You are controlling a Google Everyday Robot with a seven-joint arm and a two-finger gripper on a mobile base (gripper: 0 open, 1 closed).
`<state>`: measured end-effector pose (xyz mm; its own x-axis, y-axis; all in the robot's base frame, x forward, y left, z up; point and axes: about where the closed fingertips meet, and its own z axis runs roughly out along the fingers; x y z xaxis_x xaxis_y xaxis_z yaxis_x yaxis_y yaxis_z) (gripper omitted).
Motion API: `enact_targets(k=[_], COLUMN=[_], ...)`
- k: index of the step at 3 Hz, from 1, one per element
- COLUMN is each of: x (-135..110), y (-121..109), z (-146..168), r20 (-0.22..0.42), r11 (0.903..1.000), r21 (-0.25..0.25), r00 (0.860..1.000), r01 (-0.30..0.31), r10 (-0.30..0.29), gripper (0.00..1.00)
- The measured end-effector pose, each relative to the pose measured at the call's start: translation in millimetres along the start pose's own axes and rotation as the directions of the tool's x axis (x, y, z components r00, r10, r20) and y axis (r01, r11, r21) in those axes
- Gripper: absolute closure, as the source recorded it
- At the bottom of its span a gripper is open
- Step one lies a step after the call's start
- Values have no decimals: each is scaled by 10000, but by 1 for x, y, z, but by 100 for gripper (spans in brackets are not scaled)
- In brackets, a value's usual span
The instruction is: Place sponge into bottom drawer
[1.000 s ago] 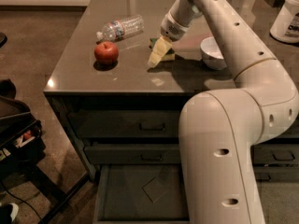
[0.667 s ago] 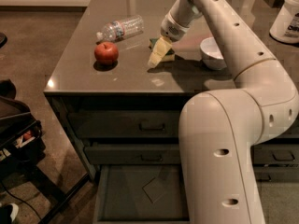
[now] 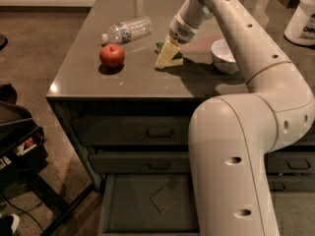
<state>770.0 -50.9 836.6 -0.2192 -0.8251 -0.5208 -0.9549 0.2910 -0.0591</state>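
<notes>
The sponge (image 3: 176,60), green with a yellow edge, lies on the grey countertop (image 3: 98,82) between the apple and the bowl. My gripper (image 3: 166,57) reaches down from the arm and rests on the sponge, covering most of it. The bottom drawer (image 3: 129,208) is pulled open below the counter and shows its flat grey floor. The two drawers above it are closed. My arm's big white link hides the right part of the drawers.
A red apple (image 3: 112,55) and a lying clear water bottle (image 3: 127,30) are left of the sponge. A white bowl (image 3: 224,56) is to its right, and a white tub (image 3: 301,19) is at the far right. A dark chair (image 3: 15,136) stands on the floor at left.
</notes>
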Motion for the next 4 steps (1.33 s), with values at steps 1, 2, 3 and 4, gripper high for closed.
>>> enact_targets(k=[1, 2, 3, 4], x=[0, 0, -3, -4], y=[0, 0, 2, 2], z=[0, 0, 5, 3], r20=[0, 1, 235, 235], r11=[10000, 10000, 9999, 9999], r21=[0, 0, -150, -150], r00=[10000, 10000, 9997, 9997], r01=[0, 0, 44, 44], r10=[0, 0, -40, -40], gripper=[64, 88, 100, 100])
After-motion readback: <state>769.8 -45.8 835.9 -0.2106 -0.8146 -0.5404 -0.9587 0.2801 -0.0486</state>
